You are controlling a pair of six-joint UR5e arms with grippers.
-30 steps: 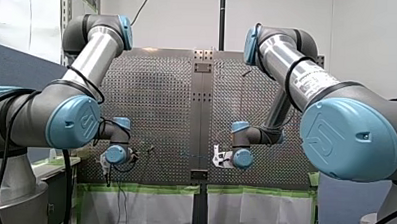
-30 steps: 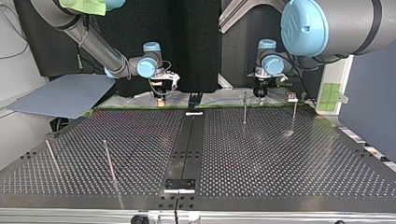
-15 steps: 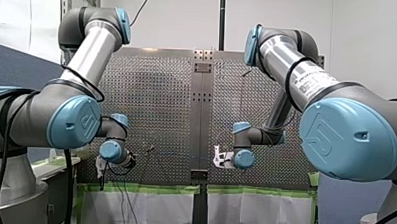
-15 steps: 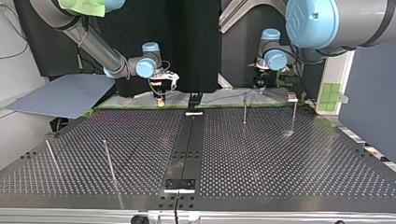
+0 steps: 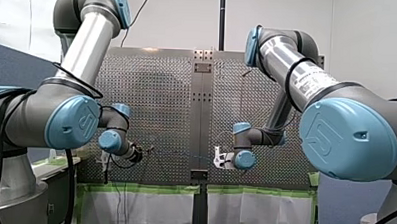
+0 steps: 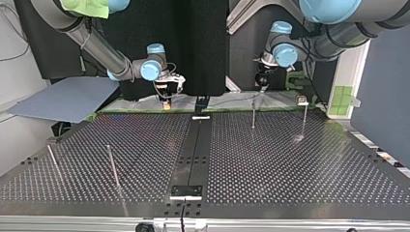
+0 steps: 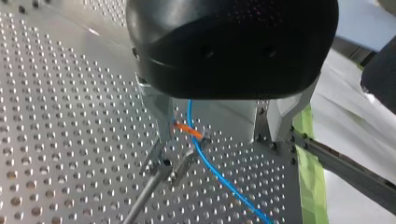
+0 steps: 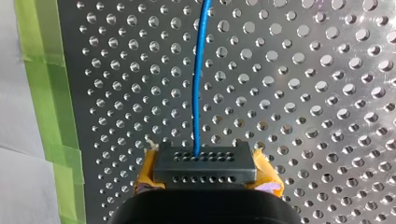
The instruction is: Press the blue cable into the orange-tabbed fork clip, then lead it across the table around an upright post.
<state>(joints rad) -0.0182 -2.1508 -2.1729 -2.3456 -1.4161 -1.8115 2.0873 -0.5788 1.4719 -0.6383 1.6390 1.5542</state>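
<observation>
An upright post (image 6: 112, 166) stands by the tabletop's (image 6: 270, 164) edge opposite the arms. At the arms' edge, the right gripper (image 8: 198, 151) has its yellow pads pinched on the blue cable (image 8: 198, 93). The left gripper (image 7: 218, 137) hangs with fingers apart over the orange-tabbed fork clip (image 7: 187, 130), and the cable passes between them.

The cable (image 8: 198, 84) ahead of my right claw (image 8: 205, 161) is bright blue. That claw shows a black block dotted with small holes, flanked by yellow-orange pads (image 8: 266, 175). The worktop (image 8: 303, 93) beneath is silvery, with an even grid of round holes. Green tape (image 8: 42, 93) edges it. Between my black left claw's (image 7: 219, 123) grey fingers (image 7: 280, 109), the fork clip (image 7: 187, 130) carries an orange tab.
</observation>
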